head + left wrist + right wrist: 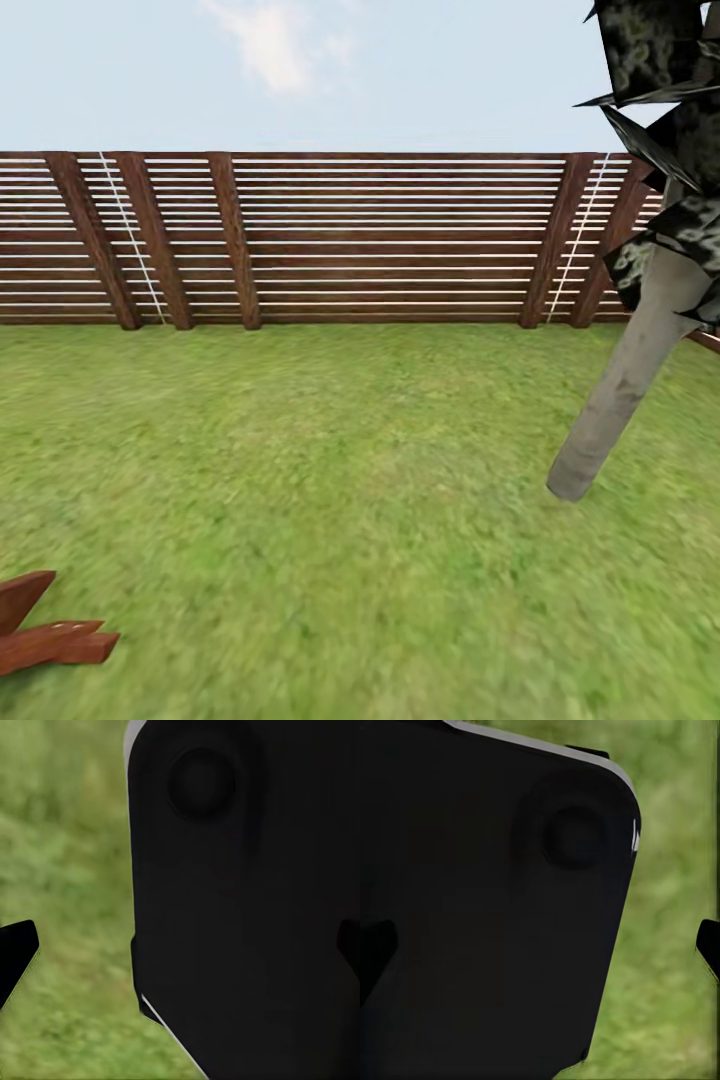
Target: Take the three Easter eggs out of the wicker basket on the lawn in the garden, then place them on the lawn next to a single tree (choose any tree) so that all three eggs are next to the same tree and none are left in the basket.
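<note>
The lawn (330, 500) spreads ahead as short green grass with yellowish patches. At the right stands a tree (625, 390), its grey-beige trunk leaning a little, with dark angular leaf planes above. The Easter eggs and the wicker basket are out of view. In the left wrist view my left gripper (180, 952) is open, its dark fingertips (15, 952) at the picture's two sides, in front of a black part of the robot's body. My right gripper (540, 949) is open in the same way, with grass behind one fingertip (709, 949).
A brown horizontal-slat fence (330, 240) closes the lawn at the back. Red-brown wooden pieces (50, 635) jut into the head view at the lower left. Open grass lies between me and the tree.
</note>
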Tool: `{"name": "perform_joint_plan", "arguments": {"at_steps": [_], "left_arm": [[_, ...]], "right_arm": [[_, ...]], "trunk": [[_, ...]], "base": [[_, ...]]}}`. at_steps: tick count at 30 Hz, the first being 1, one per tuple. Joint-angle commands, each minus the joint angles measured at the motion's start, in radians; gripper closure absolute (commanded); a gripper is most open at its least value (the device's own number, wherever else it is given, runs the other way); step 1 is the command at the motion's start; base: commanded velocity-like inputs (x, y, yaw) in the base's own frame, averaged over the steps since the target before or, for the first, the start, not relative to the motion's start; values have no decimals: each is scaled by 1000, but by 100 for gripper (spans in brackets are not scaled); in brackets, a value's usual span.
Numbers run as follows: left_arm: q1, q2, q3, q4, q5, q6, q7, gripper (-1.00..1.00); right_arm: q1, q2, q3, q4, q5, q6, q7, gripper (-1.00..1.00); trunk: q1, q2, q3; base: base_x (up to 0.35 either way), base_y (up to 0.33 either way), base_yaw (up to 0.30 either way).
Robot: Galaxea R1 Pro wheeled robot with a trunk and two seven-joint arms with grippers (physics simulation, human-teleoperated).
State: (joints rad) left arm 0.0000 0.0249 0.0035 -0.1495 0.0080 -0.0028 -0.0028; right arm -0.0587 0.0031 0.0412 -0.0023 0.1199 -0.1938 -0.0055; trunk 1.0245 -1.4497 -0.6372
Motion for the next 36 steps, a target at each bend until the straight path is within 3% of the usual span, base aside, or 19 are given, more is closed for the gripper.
{"name": "perform_joint_plan", "arguments": {"at_steps": [1,36], "left_arm": [[0,0,0,-1,0,0,0,-100],[0,1,1,-1,0,0,0,-100]], "right_arm": [[-1,0,3,1,4,-3,-1,-100],[-1,0,3,1,4,-3,-1,-100]], "trunk": [[1,0,-1],[1,0,-1]], "base": [[323,0,0],[322,0,0]]}}
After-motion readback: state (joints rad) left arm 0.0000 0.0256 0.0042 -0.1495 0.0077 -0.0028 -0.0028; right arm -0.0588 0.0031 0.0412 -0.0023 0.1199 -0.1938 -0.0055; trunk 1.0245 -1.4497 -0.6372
